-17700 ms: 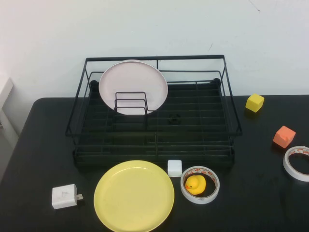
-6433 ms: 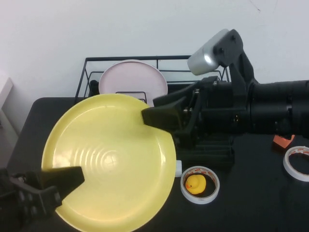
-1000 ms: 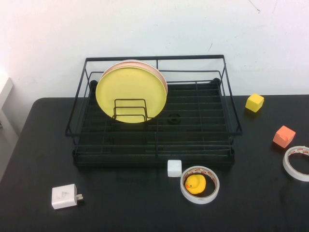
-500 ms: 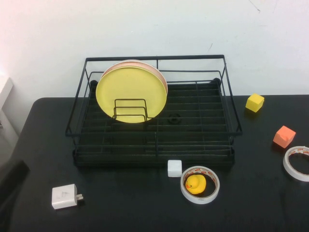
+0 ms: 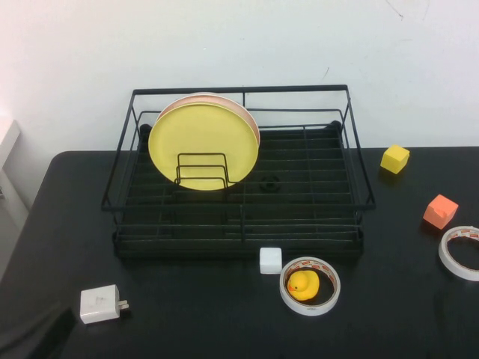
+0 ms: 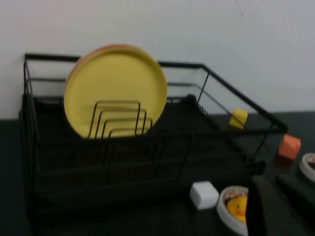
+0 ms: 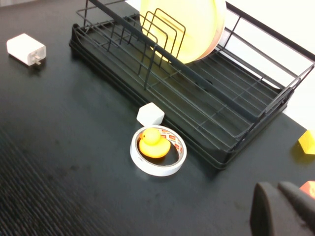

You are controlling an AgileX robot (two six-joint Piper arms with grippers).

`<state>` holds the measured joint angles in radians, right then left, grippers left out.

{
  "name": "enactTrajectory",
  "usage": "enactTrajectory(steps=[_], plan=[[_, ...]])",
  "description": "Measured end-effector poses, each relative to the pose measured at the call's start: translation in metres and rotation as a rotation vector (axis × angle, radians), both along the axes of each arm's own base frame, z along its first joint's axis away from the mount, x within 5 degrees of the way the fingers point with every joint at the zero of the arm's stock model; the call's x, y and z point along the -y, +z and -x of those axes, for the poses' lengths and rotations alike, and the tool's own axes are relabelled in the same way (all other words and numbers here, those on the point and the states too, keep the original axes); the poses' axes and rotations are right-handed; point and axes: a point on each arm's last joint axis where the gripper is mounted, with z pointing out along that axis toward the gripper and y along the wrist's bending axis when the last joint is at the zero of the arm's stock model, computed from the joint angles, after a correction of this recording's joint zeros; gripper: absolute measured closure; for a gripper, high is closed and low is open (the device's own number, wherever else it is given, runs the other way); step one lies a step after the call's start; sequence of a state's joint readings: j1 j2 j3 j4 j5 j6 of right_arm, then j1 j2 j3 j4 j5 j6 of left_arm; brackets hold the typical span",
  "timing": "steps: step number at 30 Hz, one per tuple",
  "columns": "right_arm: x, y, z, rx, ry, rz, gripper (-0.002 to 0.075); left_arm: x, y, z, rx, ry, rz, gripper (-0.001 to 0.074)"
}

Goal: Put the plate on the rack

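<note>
Plate stood upright in rack divider loops, leaning on pink plate. Left claw and right claw pressed together, empty, raised over worktop. Could slip if loops failed to hold rim.

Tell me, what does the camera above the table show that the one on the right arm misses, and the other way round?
Only the high view shows the second tape roll at the table's right edge, the back wall, and the left gripper at the near left corner. Only the right wrist view shows the right gripper, shut, held above the table near the cubes. Both show the yellow plate standing in the rack, the charger, the white cube, the duck inside a tape roll, and the yellow cube and orange cube.
</note>
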<state>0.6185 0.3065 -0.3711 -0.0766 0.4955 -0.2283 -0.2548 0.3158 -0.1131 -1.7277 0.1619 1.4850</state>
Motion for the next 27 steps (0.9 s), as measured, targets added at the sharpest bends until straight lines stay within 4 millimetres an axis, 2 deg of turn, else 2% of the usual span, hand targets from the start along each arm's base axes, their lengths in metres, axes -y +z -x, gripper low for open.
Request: enactTrajectory(steps=[5,7,14,19,27], plan=[[0.0,0.0,0.0,-0.001,0.0,-0.001,0.0728,0.0,-0.023,0.003,-0.064,-0.008,-0.004,0.0735],[0.0,0.0,0.0,-0.001,0.0,-0.001,0.0728,-0.005,-0.029,0.004,-0.069,0.046,0.004,0.0735],[0.0,0.0,0.0,-0.002,0.001,-0.003,0.0728,-0.023,-0.026,0.012,0.055,0.236,0.013,0.0735],[0.0,0.0,0.0,-0.002,0.001,-0.003,0.0728,-0.025,-0.023,0.017,0.138,0.256,-0.042,0.0735],[0.0,0.0,0.0,-0.003,0.001,-0.002,0.0728,-0.028,-0.024,0.019,0.158,0.285,-0.052,0.0735]])
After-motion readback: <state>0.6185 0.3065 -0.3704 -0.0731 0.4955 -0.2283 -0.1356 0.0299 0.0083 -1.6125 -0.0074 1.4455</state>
